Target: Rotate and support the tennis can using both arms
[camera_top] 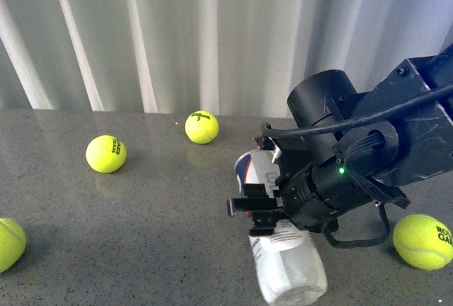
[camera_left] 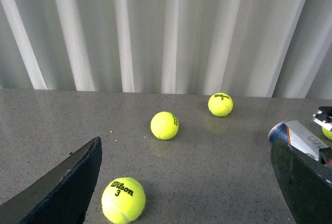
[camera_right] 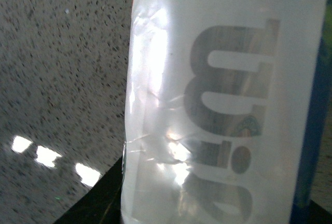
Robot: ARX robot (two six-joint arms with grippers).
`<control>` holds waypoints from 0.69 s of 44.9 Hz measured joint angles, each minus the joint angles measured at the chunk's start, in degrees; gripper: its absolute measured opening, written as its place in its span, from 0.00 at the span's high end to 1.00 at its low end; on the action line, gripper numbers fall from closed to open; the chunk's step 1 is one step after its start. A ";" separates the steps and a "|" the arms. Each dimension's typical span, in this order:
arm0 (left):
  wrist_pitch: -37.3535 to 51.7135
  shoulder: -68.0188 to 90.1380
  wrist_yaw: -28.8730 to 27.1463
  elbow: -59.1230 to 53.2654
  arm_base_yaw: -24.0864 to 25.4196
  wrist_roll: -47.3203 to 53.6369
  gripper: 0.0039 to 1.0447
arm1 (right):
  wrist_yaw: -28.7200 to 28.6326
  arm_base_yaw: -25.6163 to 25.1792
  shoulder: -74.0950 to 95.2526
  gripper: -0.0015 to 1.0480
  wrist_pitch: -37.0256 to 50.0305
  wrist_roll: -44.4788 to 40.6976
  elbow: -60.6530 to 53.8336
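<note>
The tennis can (camera_top: 290,267) lies on its side on the grey table, its labelled end pointing away from me and its clear end near the front edge. My right gripper (camera_top: 258,215) is shut across the can's middle, and the black right arm reaches in from the right. In the right wrist view the can (camera_right: 223,105) fills the frame, with a dark finger (camera_right: 98,206) beside it. My left gripper (camera_left: 187,193) is open and empty, with its fingers (camera_left: 67,182) spread wide above the table. The can's blue end (camera_left: 293,133) shows by its far finger. The left arm is out of the front view.
Yellow tennis balls lie loose on the table (camera_top: 163,207): one at mid left (camera_top: 106,154), one at the back (camera_top: 202,127), one at the left edge (camera_top: 10,242), one at the right (camera_top: 423,241). A ball (camera_left: 123,200) lies close to the left gripper. A white curtain hangs behind.
</note>
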 joint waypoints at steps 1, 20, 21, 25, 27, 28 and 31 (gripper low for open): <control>0.00 0.00 0.00 0.00 0.00 0.00 0.06 | 0.39 -0.13 -0.68 0.55 0.02 -2.12 -0.61; 0.00 0.00 0.00 0.00 0.00 0.00 0.06 | -1.88 0.85 -8.48 0.79 14.12 -66.93 -9.03; 0.00 0.00 0.00 0.00 0.00 0.00 0.06 | -2.27 1.18 -8.31 0.79 14.12 -70.58 -9.05; 0.00 0.00 0.00 0.00 0.00 0.00 0.06 | -2.69 2.69 -6.69 0.80 15.61 -80.02 -8.63; 0.00 0.00 0.00 0.00 0.00 0.00 0.06 | -2.36 3.61 -4.92 0.80 16.02 -83.58 -7.39; 0.00 0.00 0.00 0.00 0.00 0.00 0.06 | -2.16 3.91 -4.17 0.80 16.41 -84.61 -6.91; 0.00 0.00 0.00 0.00 0.00 0.00 0.06 | -1.18 4.72 -1.99 0.80 16.68 -85.44 -5.09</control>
